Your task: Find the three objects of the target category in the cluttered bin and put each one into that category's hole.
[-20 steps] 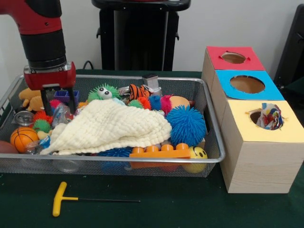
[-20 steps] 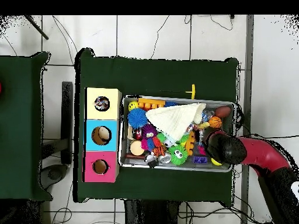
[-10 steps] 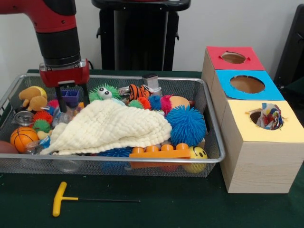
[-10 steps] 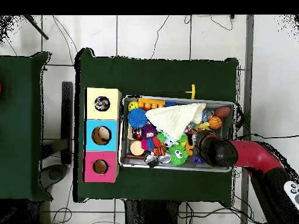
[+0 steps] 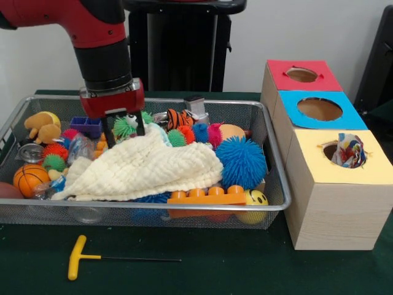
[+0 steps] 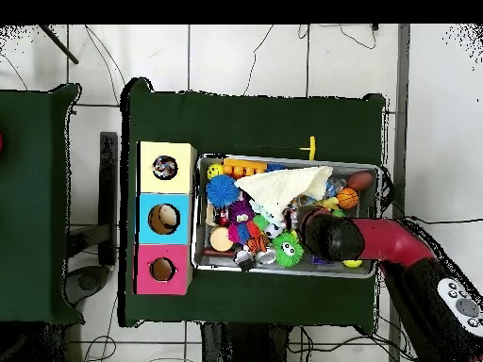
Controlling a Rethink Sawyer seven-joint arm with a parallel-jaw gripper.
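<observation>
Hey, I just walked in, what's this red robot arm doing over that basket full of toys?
The robot is sorting soft cloth items out of the wire bin into the hole in the yellow-topped box, where a polka-dot cloth already sticks out. Right now the gripper is down at the far edge of the cream cloth, with one of its fingers touching the cloth, which lies draped over the toys. Whether it has gripped the cloth is not clear.

The cream waffle-weave cloth covers most of the blue spiky rubber ball beneath it. The brown ball is cut by the left edge. In the overhead view, the red arm hides most of the hand.
</observation>
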